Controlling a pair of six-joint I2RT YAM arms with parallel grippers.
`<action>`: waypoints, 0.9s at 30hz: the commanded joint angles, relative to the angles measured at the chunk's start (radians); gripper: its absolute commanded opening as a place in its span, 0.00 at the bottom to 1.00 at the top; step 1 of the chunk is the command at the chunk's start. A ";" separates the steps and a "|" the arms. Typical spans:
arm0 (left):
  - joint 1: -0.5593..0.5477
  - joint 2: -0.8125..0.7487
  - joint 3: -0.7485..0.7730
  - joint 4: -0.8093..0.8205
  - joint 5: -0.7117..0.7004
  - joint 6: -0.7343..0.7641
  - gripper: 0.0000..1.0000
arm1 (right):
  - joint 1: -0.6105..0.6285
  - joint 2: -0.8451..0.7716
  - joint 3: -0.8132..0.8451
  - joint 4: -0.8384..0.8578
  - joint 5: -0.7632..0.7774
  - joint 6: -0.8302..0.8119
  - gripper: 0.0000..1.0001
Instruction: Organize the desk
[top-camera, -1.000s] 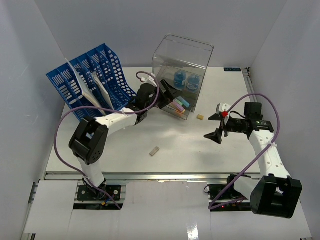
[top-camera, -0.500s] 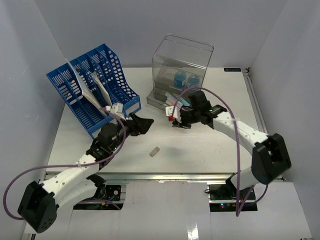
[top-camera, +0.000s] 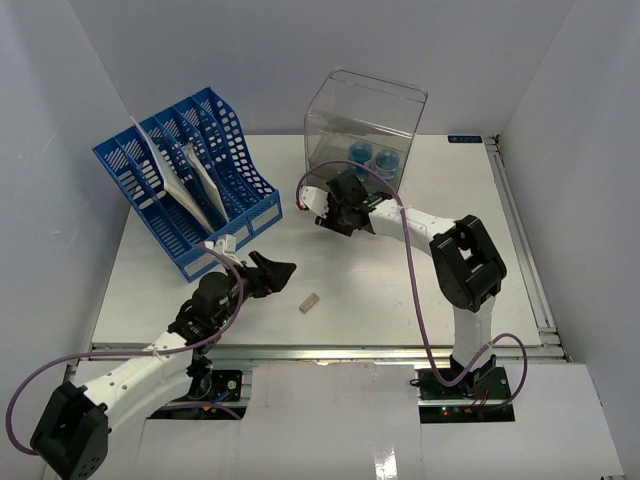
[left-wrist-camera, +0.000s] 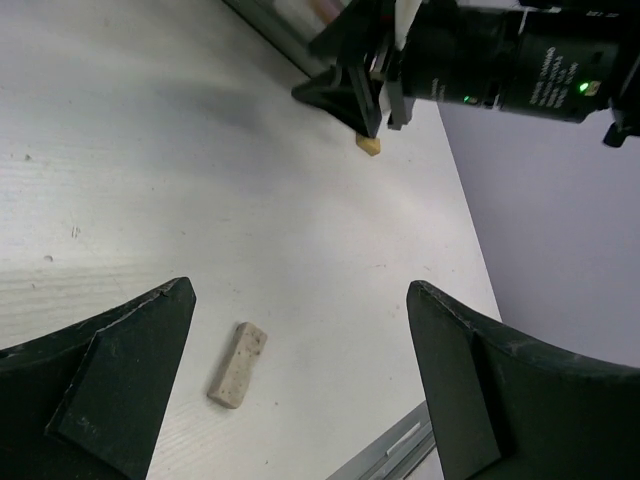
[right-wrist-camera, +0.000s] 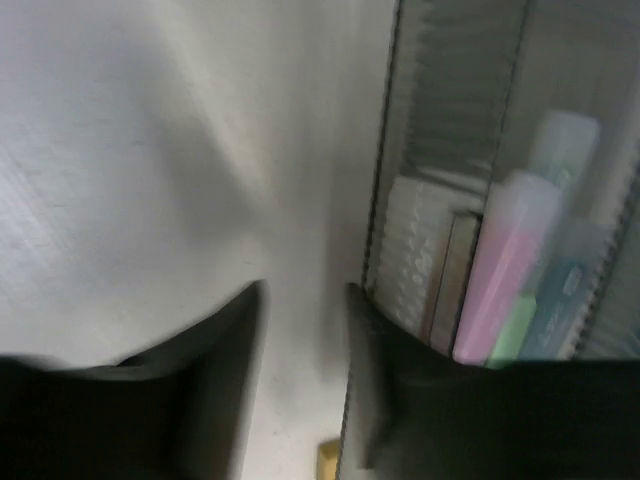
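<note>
**Mia:** Is the desk (top-camera: 400, 290) tidy yet?

**Ben:** Not all the way. The big white desk fills the middle of the top view. Some things look put away. Papers (top-camera: 186, 178) stand in the blue file rack (top-camera: 225, 150) at the upper left. Pens like the pink highlighter (right-wrist-camera: 505, 270) lie in the drawer of the clear drawer box (top-camera: 365, 115) at the top middle.

**Mia:** What is left out?

**Ben:** I see 2 things. A pale eraser (top-camera: 309, 302) lies loose on the desk, low in the middle. A tiny tan bit (left-wrist-camera: 368, 146) sits close to the front of the box.

**Mia:** What are the grippers doing?

**Ben:** The left gripper (top-camera: 276, 271) is spread wide with nothing in it, just left of the eraser and not touching it. The right gripper (right-wrist-camera: 305, 292) is at the front of the box. Its jaws have only a narrow gap, and I see nothing between them.

**Mia:** So what comes next?

**Ben:** I think the eraser and the tan bit need a home.
</note>
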 joint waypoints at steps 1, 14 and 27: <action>0.004 0.130 0.000 0.163 0.089 -0.031 0.98 | -0.030 -0.017 0.062 0.076 0.240 -0.014 0.77; -0.004 0.717 0.286 0.509 0.261 -0.046 0.98 | -0.087 -0.156 -0.014 -0.022 0.020 -0.015 0.94; -0.027 1.284 0.749 0.563 0.213 -0.191 0.53 | -0.439 -0.870 -0.541 -0.055 -0.709 0.048 0.87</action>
